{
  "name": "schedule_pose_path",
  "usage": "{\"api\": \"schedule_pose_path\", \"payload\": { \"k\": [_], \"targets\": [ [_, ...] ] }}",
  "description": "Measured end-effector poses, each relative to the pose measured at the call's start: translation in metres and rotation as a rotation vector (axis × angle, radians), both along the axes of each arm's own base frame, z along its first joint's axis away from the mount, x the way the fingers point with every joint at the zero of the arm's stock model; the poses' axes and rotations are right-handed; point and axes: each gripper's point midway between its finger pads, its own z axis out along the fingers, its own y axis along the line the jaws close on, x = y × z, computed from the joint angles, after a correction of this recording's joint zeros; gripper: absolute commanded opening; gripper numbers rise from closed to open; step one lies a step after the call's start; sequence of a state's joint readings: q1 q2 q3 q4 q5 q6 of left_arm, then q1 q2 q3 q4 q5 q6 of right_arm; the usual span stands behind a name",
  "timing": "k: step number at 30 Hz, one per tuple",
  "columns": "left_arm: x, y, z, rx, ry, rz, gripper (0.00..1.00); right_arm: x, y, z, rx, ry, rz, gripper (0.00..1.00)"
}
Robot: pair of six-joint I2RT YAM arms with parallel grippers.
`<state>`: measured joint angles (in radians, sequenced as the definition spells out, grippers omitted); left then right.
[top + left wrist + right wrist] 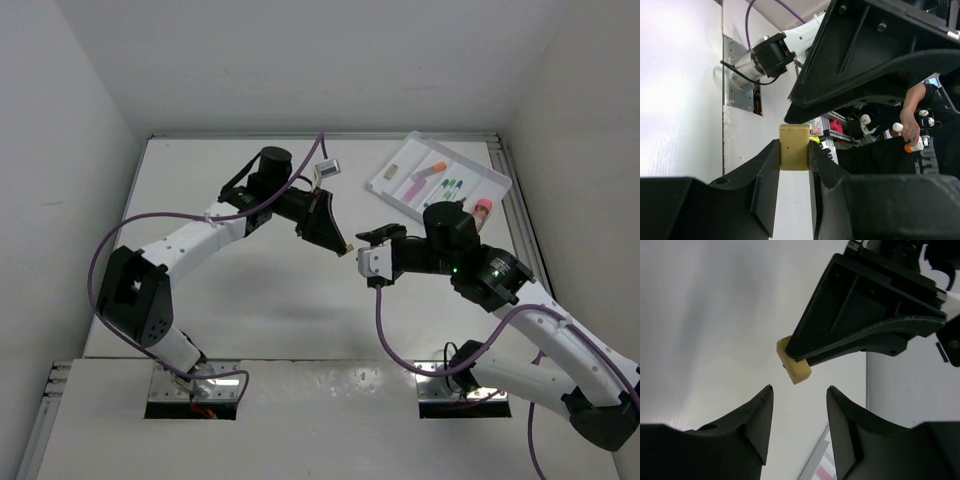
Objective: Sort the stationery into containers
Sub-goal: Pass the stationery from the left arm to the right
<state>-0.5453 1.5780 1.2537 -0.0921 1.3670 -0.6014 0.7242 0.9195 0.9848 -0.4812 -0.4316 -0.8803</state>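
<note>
Left tool [794, 145]: clamped on a tan eraser block [794, 148], held up above the desk [260, 300].
Right tool [800, 392]: fingers partly open, tips facing the block (close to it, not touching).
Tray [487, 176]: at the far right of the desk, well apart from both tools.
In the tray: several pens, a lilac stick [412, 186] and a beige block [395, 170], lying in separate compartments.
</note>
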Motion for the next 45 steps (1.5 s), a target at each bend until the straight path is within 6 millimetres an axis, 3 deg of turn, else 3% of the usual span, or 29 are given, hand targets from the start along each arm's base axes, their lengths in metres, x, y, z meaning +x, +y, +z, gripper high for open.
{"api": "schedule_pose_path", "payload": {
  "k": [12,24,26,29,30,31,32,34,35,36,39,41,43,45],
  "targets": [
    [-0.011,-0.006,-0.003,0.003,-0.005,-0.033,0.0,-0.007,0.005,-0.017,-0.072,0.007,0.055,0.44],
    [-0.012,-0.007,-0.008,0.014,-0.015,-0.026,0.0,-0.015,0.011,-0.018,-0.081,-0.007,0.093,0.33],
    [-0.012,-0.007,-0.008,0.015,-0.019,-0.025,0.0,-0.014,0.011,-0.019,-0.085,-0.011,0.092,0.29],
    [-0.012,-0.007,-0.011,0.023,-0.017,-0.023,0.0,-0.012,0.012,-0.018,-0.087,-0.019,0.091,0.12],
    [-0.013,-0.007,-0.011,0.024,-0.018,-0.024,0.03,-0.012,0.012,-0.019,-0.089,-0.015,0.09,0.04],
    [-0.013,-0.007,-0.012,0.025,-0.019,-0.024,0.24,-0.013,0.012,-0.019,-0.089,-0.012,0.09,0.01],
    [-0.013,-0.007,-0.013,0.027,-0.019,-0.022,0.35,-0.013,0.012,-0.019,-0.088,-0.009,0.087,0.0],
    [-0.012,-0.007,-0.014,0.032,-0.021,-0.015,0.7,-0.012,0.012,-0.02,-0.086,0.002,0.079,0.0],
    [-0.008,-0.007,-0.015,0.038,-0.027,0.003,0.91,-0.012,0.013,-0.019,-0.083,0.003,0.076,0.0],
    [-0.004,-0.007,-0.016,0.044,-0.036,0.024,1.0,-0.011,0.014,-0.018,-0.076,-0.001,0.075,0.0],
    [0.015,0.001,-0.021,0.082,-0.053,0.126,1.0,-0.005,0.015,-0.014,-0.054,0.001,0.049,0.0],
    [0.046,0.018,-0.019,0.112,-0.082,0.255,1.0,0.01,0.012,-0.013,-0.022,0.029,-0.012,0.0],
    [0.091,0.044,-0.01,0.137,-0.132,0.422,1.0,0.039,0.001,-0.014,0.015,0.077,-0.126,0.0],
    [0.136,0.077,0.006,0.156,-0.2,0.595,1.0,0.085,-0.019,-0.026,0.038,0.161,-0.305,0.0]
  ]
}}
